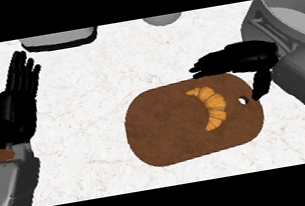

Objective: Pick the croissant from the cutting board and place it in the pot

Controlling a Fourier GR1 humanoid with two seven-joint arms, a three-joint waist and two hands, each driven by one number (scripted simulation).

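A croissant lies on the cutting board at centre. At two o'clock, the right robot hand hovers, fingers extended, empty; it likely must descend and grasp. The left robot hand rests open at nine o'clock.

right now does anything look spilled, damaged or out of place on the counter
Nothing stands out. The croissant lies whole on the cutting board, which sits at a slight angle. The right hand hovers by the board's far edge; the left hand rests open at left.
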